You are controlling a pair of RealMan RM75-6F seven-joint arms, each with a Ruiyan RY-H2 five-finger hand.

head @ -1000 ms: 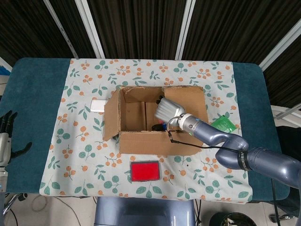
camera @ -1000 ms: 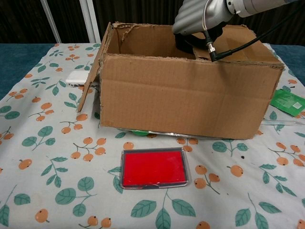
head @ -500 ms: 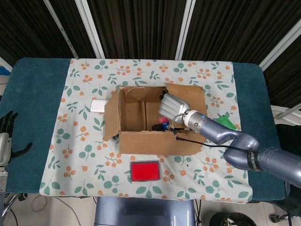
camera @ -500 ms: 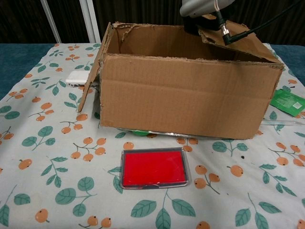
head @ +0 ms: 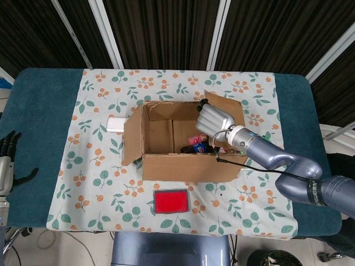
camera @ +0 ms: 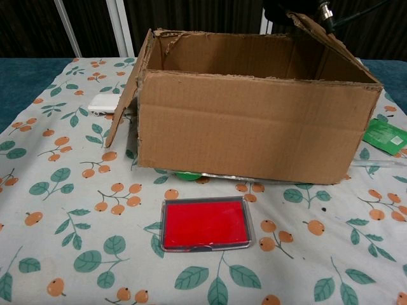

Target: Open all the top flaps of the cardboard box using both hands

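The cardboard box (head: 180, 168) stands mid-table on the floral cloth, and the chest view faces its front wall (camera: 254, 124). Its left flap (head: 132, 134) hangs open outward, also the left flap (camera: 124, 95) in the chest view. My right hand (head: 214, 118) is at the box's right side and grips the inner edge of the right flap (head: 228, 106), which stands tilted up. In the chest view only the raised right flap (camera: 321, 35) and dark fingertips (camera: 280, 9) show at the top edge. My left hand (head: 6, 160) rests at the table's far left, fingers apart, holding nothing.
A red case (head: 171, 200) lies in front of the box, the same red case (camera: 205, 223) being nearest the chest camera. A white flat object (head: 116, 123) lies left of the box. A green packet (camera: 385, 135) lies to its right. Small colourful items (head: 198, 144) sit inside the box.
My right hand has risen out of the box and moved right, swinging the right flap from lying over the opening to tilted upright. The left hand has not moved.
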